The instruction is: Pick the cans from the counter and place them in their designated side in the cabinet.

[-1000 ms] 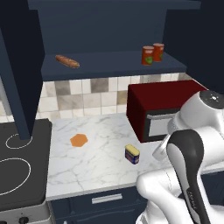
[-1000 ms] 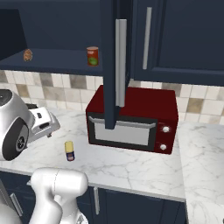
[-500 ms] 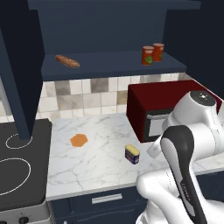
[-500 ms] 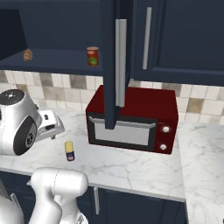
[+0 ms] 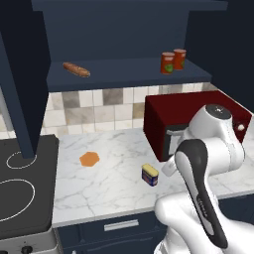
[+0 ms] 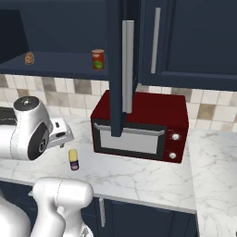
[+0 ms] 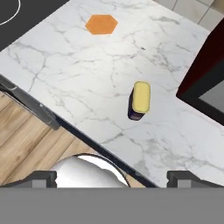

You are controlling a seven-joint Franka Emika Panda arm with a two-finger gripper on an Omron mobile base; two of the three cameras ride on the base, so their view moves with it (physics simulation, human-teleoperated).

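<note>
Standing upright on the marble tabletop (image 5: 99,188), the yellow tin (image 7: 140,99) sits just before the red microwave (image 6: 139,125). Two red cans (image 5: 172,61) rest on the cabinet (image 5: 119,30) shelf. Only the tool (image 7: 111,178) fingertips (image 7: 43,178) peek in, spread wide and empty.
</note>
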